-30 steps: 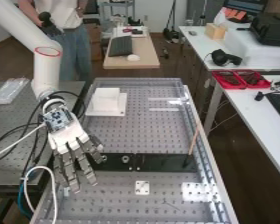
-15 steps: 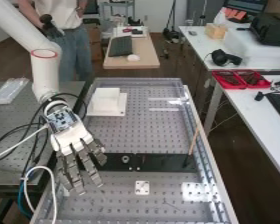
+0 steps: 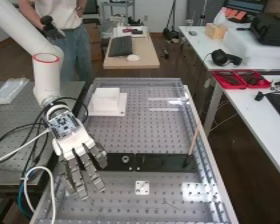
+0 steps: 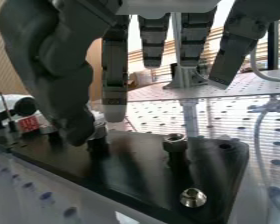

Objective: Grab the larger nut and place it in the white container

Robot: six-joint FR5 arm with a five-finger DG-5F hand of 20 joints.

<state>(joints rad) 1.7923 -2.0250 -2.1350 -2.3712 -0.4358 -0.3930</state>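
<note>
Dark grey fingers on hand [image 3: 71, 142], straight and relaxed, grasping nothing, near left. Wrist view reveals silvery, hollow nut [image 4: 174, 143] on dark post of smooth black plate [image 4: 140, 160]; whether larger one, can't tell. White, blocky container [image 3: 106, 100] far left.

In the high view, my bench [image 3: 137, 137] stands above a brown floor [image 3: 169, 75]. A wooden desk [image 3: 147, 60] stands beyond its far end; a white table [image 3: 247, 107] occupies one side. A pale wall [image 3: 156, 11] stands behind. In my wrist view, bright light shows between slats [image 4: 219, 39].
</note>
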